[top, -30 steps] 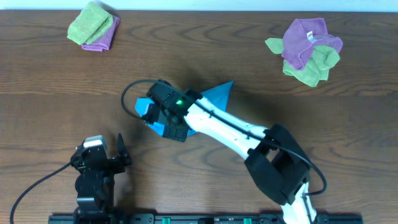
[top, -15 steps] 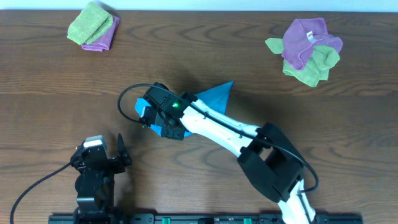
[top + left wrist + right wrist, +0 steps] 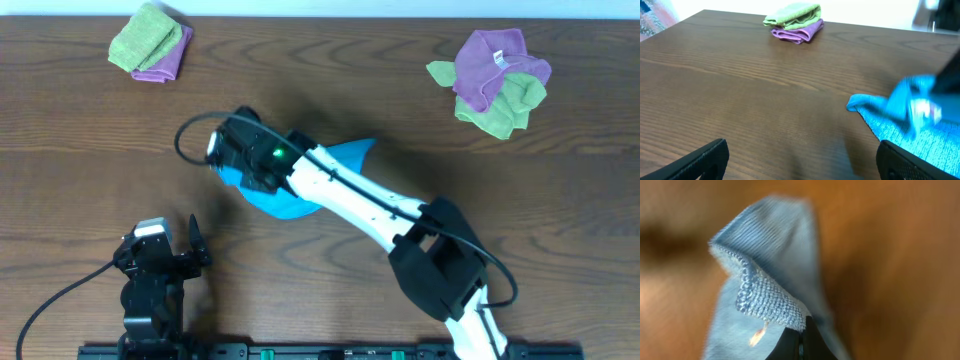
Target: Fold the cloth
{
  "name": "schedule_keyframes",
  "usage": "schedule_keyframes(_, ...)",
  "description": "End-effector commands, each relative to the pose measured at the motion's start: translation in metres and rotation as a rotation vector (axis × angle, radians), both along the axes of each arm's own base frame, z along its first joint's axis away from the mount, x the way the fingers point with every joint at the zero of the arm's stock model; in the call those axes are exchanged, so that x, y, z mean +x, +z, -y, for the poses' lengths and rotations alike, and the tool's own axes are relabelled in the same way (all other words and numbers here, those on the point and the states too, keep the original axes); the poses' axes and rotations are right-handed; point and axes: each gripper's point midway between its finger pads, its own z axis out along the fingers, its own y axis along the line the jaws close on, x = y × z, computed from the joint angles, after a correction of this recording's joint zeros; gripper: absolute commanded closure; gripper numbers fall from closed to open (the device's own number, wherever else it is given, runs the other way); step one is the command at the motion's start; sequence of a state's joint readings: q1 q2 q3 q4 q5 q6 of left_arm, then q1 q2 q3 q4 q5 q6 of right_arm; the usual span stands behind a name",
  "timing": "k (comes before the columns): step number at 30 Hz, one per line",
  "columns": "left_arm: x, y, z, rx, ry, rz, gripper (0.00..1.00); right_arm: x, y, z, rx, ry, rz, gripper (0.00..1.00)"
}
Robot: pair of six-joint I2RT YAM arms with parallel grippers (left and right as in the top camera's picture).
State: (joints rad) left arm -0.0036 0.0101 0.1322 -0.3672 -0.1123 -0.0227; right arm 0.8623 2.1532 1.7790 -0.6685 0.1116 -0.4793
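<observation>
We've got the table point(image 3: 520, 200) in dark brown wood, smooth, clear grain, a soft sheen. The blue cloth point(image 3: 775, 265) shows us a ribbed, fuzzy matt weave with a looped stitched edge. The right arm point(image 3: 350, 195) wears glossy white plastic. The green cloth point(image 3: 792, 12) and the purple cloth point(image 3: 797, 32) look soft and matt.

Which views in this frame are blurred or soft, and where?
Overhead: table sharp and evenly lit, moving right gripper motion-blurred. Left wrist: table and far folded pile crisp, raised part of the cloth motion-smeared. Right wrist: cloth weave readable up close, table behind fully out of focus.
</observation>
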Motion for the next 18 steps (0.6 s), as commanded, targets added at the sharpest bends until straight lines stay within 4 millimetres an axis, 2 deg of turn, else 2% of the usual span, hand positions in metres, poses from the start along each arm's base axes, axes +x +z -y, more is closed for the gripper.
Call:
schedule_keyframes(1, -0.001, -0.01, -0.003, 0.004, 0.014, -0.025, 0.05, 0.049, 0.004, 0.033, -0.015, -0.157, 0.085, 0.99)
schedule_keyframes(3, -0.001, -0.01, -0.003, 0.004, 0.014, -0.025, 0.05, 0.09, 0.009, 0.072, -0.023, -0.333, 0.164, 0.99)
schedule_keyframes(4, -0.001, -0.01, -0.003, 0.004, 0.014, -0.025, 0.05, 0.111, 0.009, 0.1, -0.029, -0.439, 0.191, 0.99)
schedule_keyframes(5, -0.001, -0.01, -0.003, 0.003, 0.014, -0.025, 0.05, 0.134, 0.012, 0.139, -0.03, -0.621, 0.243, 0.99)
schedule_keyframes(6, -0.001, -0.01, -0.003, 0.003, 0.014, -0.025, 0.05, 0.154, 0.018, 0.186, 0.002, -0.878, 0.31, 0.79)
schedule_keyframes(7, -0.001, -0.01, -0.003, 0.004, 0.014, -0.025, 0.05, 0.163, 0.017, 0.215, 0.046, -1.017, 0.311, 0.73)
schedule_keyframes(8, -0.001, -0.011, -0.003, 0.004, 0.014, -0.025, 0.05, 0.166, 0.013, 0.227, 0.075, -1.057, 0.275, 0.55)
schedule_keyframes(9, -0.001, -0.01, -0.003, 0.004, 0.014, -0.025, 0.05, 0.167, 0.008, 0.232, 0.09, -1.063, 0.238, 0.27)
schedule_keyframes(10, -0.001, -0.01, -0.003, 0.004, 0.014, -0.025, 0.05, 0.166, 0.005, 0.236, 0.095, -1.061, 0.205, 0.1)
schedule_keyframes(11, -0.001, -0.01, -0.003, 0.004, 0.014, -0.025, 0.05, 0.162, 0.0, 0.242, 0.083, -1.062, 0.164, 0.01)
schedule_keyframes(15, -0.001, -0.011, -0.003, 0.004, 0.014, -0.025, 0.04, 0.142, -0.012, 0.254, -0.01, -1.062, 0.091, 0.01)
schedule_keyframes(18, -0.001, -0.011, -0.003, 0.004, 0.014, -0.025, 0.05, 0.125, -0.019, 0.242, -0.072, -0.979, 0.035, 0.01)
